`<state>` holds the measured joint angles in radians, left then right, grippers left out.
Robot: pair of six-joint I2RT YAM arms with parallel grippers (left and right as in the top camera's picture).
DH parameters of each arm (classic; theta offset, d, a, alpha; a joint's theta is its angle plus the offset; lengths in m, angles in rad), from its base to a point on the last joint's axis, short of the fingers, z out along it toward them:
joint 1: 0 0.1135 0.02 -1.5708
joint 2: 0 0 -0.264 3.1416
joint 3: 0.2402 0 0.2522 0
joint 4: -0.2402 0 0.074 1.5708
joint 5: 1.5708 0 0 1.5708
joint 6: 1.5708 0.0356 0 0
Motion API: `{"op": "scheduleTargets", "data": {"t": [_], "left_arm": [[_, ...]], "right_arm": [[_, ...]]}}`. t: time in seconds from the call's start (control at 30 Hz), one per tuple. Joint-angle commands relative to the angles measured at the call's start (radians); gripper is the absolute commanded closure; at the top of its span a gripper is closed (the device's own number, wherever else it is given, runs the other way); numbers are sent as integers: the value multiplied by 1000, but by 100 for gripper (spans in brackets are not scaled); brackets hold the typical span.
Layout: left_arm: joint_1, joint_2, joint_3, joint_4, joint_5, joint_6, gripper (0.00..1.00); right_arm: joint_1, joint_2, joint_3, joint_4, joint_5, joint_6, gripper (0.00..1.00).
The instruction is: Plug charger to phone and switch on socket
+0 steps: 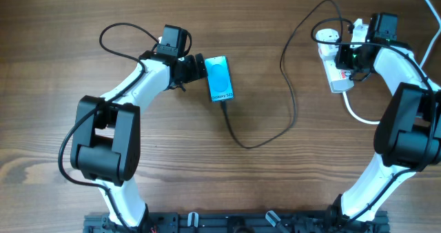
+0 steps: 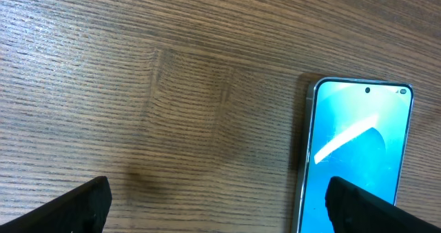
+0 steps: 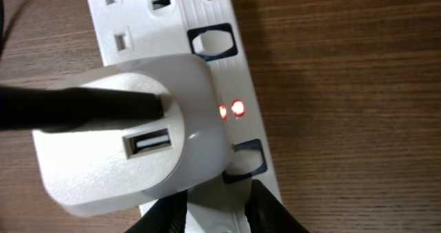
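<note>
The phone [image 1: 219,79] lies flat with its teal screen lit, and the charger's black cable [image 1: 275,133] runs from its near end in a loop to the socket [image 1: 335,71]. My left gripper [image 1: 196,69] is open beside the phone's left edge. In the left wrist view one fingertip [image 2: 365,209] hangs over the phone [image 2: 358,143] and the other over bare wood. The charger's white adapter [image 3: 131,150] sits in the socket [image 3: 172,12], and a red lamp [image 3: 234,109] glows beside it. My right gripper [image 3: 217,216] is over the strip's end by a dark switch [image 3: 244,157], its fingers slightly apart and holding nothing.
A thick white cord [image 1: 355,109] leaves the socket toward the right arm. The left arm's own black cable [image 1: 120,36] loops over it. The wooden tabletop [image 1: 275,185] spreads between the two arms.
</note>
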<state>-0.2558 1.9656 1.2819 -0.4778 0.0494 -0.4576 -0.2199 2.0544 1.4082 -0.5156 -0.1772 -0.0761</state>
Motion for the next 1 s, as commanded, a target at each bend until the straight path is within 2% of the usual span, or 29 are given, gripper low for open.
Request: {"op": "scheduleTargets", "data": {"t": [0.0,0.1,0.17,0.27,0.4,0.6,0.97], "left_arm": [[-2,10,-3,3,-13,4,0],[-2,10,-3,3,-13,4,0],[-2,10,-3,3,-13,4,0],[-2,10,-3,3,-13,4,0],[-2,10,-3,3,-13,4,0],[-2,10,-3,3,-13,4,0],[-2,10,-3,3,-13,4,0]], "right_arm": [[6,38,46,-68,-55,3,69],[6,27,91,-113,-51,24,70],[7,13,114,-136,-52,27,75],[6,-26,131,-147,-52,28,96],[7,-69,131,-128,-61,57,96],[14,-64,130,-74,-183,53,96],[53,-31,89,12,-99,89,96]]}}
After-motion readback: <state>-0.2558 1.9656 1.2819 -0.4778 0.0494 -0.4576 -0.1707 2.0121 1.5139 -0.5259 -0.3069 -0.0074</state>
